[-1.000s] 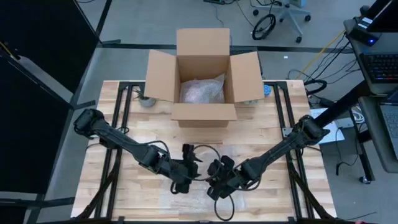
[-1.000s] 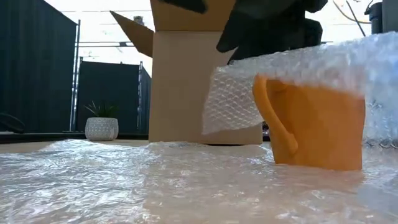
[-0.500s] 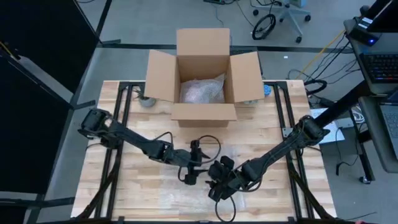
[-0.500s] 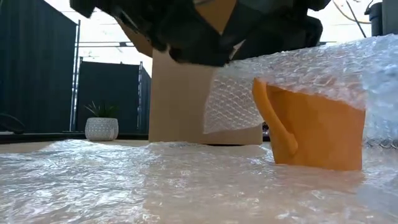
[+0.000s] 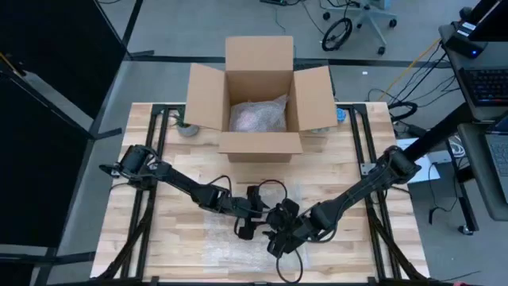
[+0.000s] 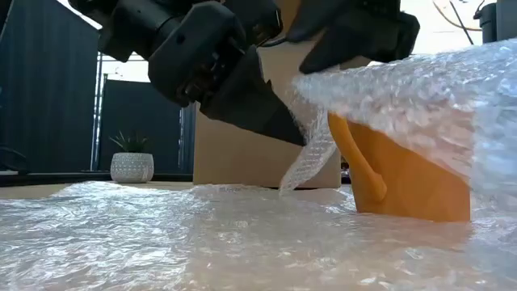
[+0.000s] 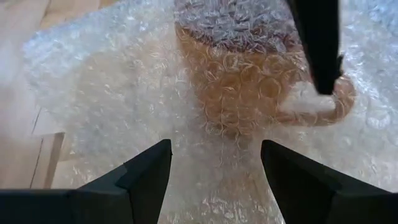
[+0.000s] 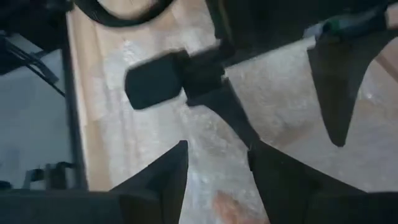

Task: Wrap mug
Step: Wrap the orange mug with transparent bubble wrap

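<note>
An orange mug (image 6: 412, 178) stands on a sheet of bubble wrap (image 6: 202, 234) near the table's front middle, with part of the sheet drawn over its top. Through the wrap it shows in the left wrist view as well, mug (image 7: 249, 87). My right gripper (image 5: 278, 237) is over the mug, on the drawn-over wrap. My left gripper (image 5: 248, 222) is open just left of the mug, fingers slanting down toward the handle (image 6: 355, 162). My left gripper has one fingertip (image 6: 291, 133) against the loose flap of wrap (image 6: 311, 158) hanging beside the mug's handle. It comes slanting down from the table's left, and the flap is crumpled in toward the handle. My right gripper is open at the wrap drawn over the mug's top (image 6: 380, 81), coming from above. Wrap and a bit of orange (image 8: 229, 205) show between its fingers; the contact itself lies at the picture's edge.
An open cardboard box (image 5: 258, 103) stands at the table's far middle, with a bubble-wrapped bundle (image 5: 258, 117) inside. A small potted plant (image 6: 132, 166) sits left of the box. Bare wood lies on both sides of the sheet.
My left gripper has gone toward the table's right edge, up to the mug, and come down beside the handle. The wrap's flap, which hung flat past the handle, is now pushed in and crumpled against it. My right gripper has kept its place over the mug.
</note>
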{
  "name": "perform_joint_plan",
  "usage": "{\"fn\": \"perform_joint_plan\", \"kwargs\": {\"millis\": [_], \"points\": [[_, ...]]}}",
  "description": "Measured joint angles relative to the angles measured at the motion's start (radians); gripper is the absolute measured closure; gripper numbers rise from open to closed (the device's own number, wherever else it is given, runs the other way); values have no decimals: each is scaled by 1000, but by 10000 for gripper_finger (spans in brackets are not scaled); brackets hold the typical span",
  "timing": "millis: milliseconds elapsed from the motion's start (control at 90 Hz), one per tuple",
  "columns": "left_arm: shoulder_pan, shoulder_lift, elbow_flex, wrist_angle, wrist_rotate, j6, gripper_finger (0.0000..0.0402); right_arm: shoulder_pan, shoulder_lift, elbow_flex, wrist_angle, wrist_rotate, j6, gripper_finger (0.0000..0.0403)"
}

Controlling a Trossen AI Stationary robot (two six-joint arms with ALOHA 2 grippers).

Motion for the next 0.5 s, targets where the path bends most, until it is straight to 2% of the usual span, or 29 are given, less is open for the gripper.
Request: {"fn": "perform_joint_plan", "kwargs": {"millis": [133,256,378,500], "points": [[2,0,0,-7,-1,0,164,-1,-71,0,-40,-15,12,245],[3,0,0,-11,-1,0,164,12,-124,0,-189,-17,124,245],[3,0,0,-11,-2,0,164,17,-118,0,-316,-21,246,245],[2,0,0,-19,-2,0,164,15,-76,0,-325,-70,281,245]]}}
